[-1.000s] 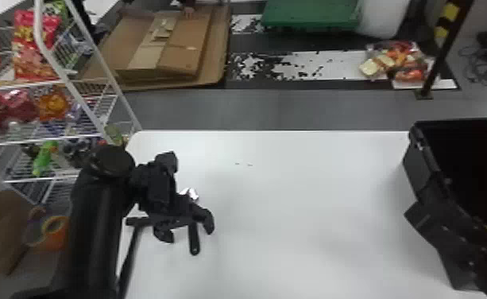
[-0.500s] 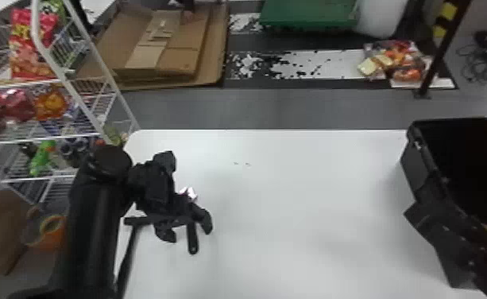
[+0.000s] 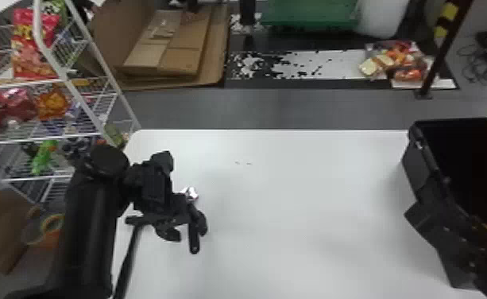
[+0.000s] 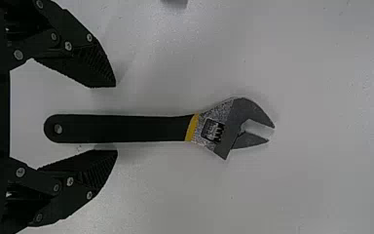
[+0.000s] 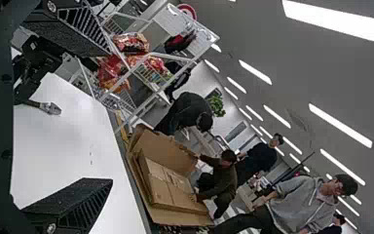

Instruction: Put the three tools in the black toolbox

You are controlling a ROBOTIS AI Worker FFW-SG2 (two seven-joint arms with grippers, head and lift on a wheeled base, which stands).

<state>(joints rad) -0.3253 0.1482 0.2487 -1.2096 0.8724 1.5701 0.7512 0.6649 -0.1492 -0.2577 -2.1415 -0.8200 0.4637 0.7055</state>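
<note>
The job looks at best partly done: two of the tools lie out on the white table, and neither has reached the black toolbox, which stands open at the table's right side. One of them is an adjustable wrench, flat on the tabletop under the left gripper. That gripper's fingers are spread, one on each side of the black handle, and they do not clamp it; whether one finger brushes the handle, I cannot tell. The other is a long dark tool, probably a hammer, lying beside the wrench near the table's left edge, partly behind the left arm. The inside of the toolbox is too dark to read, so whether the third tool is already in there cannot be told. The right gripper is over the table's right side, its fingers apart with nothing between them. What is left, then, is at least the wrench and the probable hammer. The next move would be to close on the wrench handle, lift, and carry it across to the box; held by the handle, the heavier metal head may dip or swing.
</note>
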